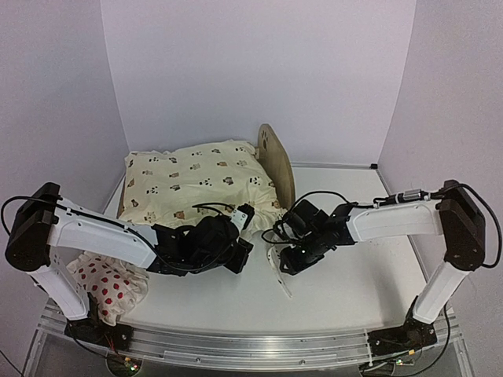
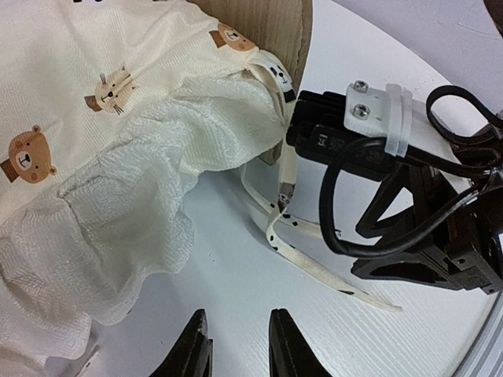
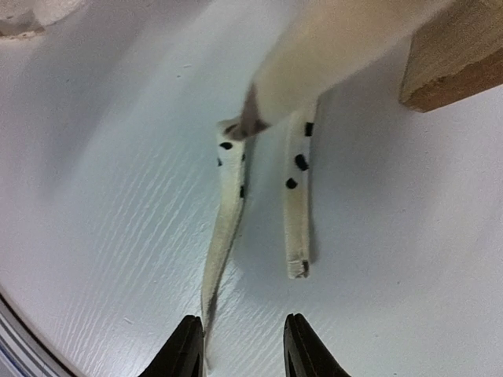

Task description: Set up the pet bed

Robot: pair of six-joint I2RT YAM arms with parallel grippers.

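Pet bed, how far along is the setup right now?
Looks done: the animal-print cushion lies on the pet bed. In hand: the left tool and right tool, both open, hover near the cushion's loose ties on the table, gripping nothing. Left: the ties lie untied, and the spotted pillow sits on the table, off the bed.

Cushion (image 1: pixel 196 177) w/ ties; spotted pillow (image 1: pixel 106 284).

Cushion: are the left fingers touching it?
Apart. The left wrist view shows bare white table between the left fingers and the cushion edge.
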